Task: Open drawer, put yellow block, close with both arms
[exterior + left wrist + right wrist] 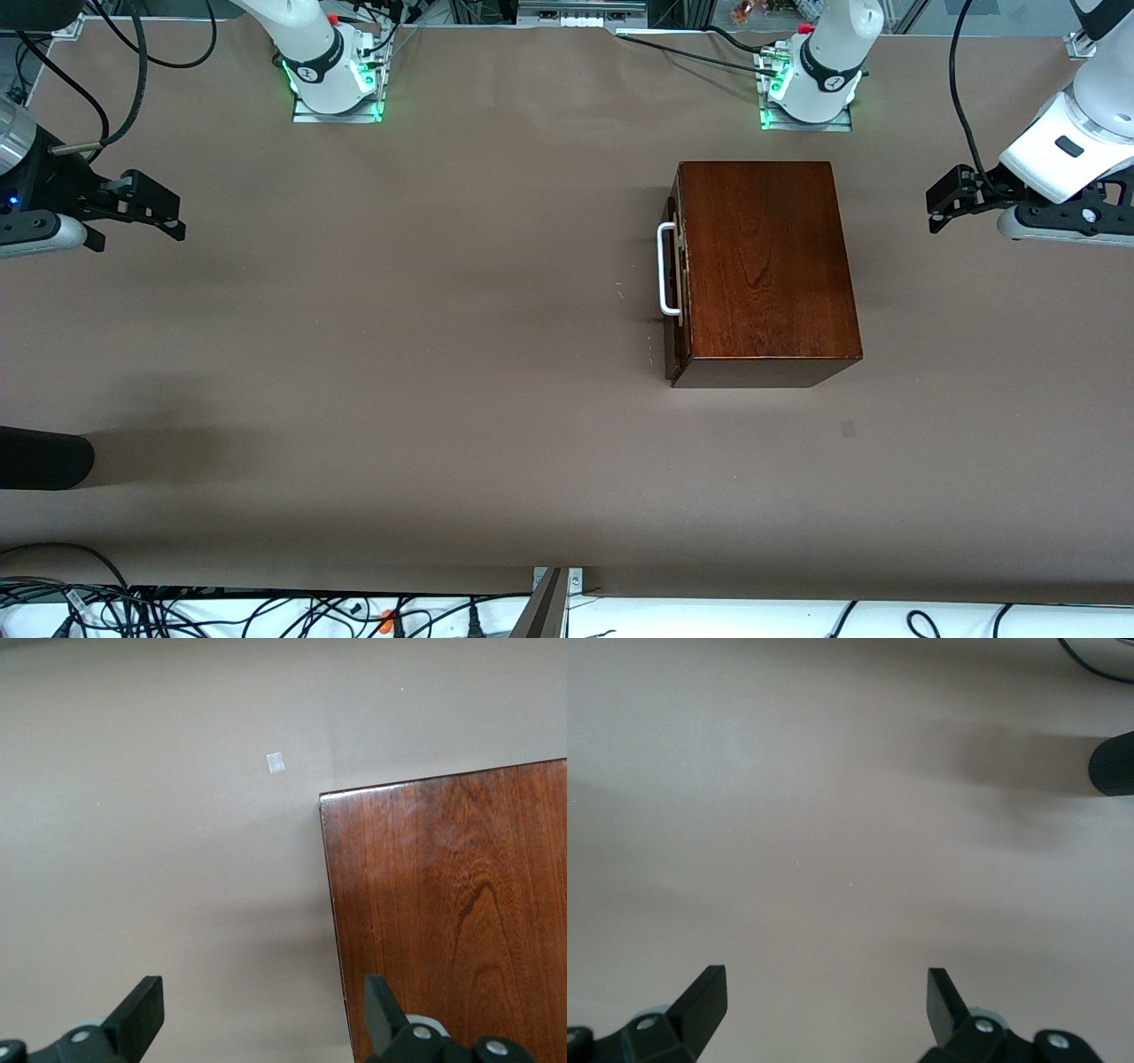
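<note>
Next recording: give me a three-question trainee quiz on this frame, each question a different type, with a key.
1. True or false: the drawer is shut.
2. The jaws of the right gripper are: A open, B shut on a block, C out of view.
3. Fill in: in its wrist view, the left gripper hangs over a corner of the ____.

Key: 1 true, its white handle faces the right arm's end. 2 A. 3 wooden box. No yellow block shows.

white arms (833, 53), grey bands, seemingly black hands (952, 199)
</note>
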`<state>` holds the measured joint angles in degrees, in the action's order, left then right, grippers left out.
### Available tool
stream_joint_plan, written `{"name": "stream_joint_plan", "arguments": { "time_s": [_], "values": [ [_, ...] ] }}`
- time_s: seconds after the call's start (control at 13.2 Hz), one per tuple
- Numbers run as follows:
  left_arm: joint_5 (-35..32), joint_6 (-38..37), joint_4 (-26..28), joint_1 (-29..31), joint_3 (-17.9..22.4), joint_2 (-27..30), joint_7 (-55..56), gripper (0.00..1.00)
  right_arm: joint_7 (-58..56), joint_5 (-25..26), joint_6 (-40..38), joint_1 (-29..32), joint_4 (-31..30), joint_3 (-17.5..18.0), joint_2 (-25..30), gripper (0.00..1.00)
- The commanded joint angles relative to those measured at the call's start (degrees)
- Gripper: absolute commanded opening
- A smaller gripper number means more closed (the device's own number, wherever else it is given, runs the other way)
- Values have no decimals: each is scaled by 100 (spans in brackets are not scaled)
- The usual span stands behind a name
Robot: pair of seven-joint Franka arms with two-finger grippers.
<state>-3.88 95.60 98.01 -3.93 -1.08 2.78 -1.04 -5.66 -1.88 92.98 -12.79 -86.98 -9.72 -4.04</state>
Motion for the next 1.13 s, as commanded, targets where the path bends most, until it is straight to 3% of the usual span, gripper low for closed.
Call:
{"name": "stream_joint_plan", "arguments": {
  "time_s": [0.0, 1.06],
  "values": [
    [159, -51, 43, -55, 64, 39, 25, 100, 22, -23, 45, 66, -56, 50, 52, 100],
    [142, -95, -177, -134, -95, -58, 43, 100, 22, -32, 106, 66, -56, 49, 52, 100]
  ]
}}
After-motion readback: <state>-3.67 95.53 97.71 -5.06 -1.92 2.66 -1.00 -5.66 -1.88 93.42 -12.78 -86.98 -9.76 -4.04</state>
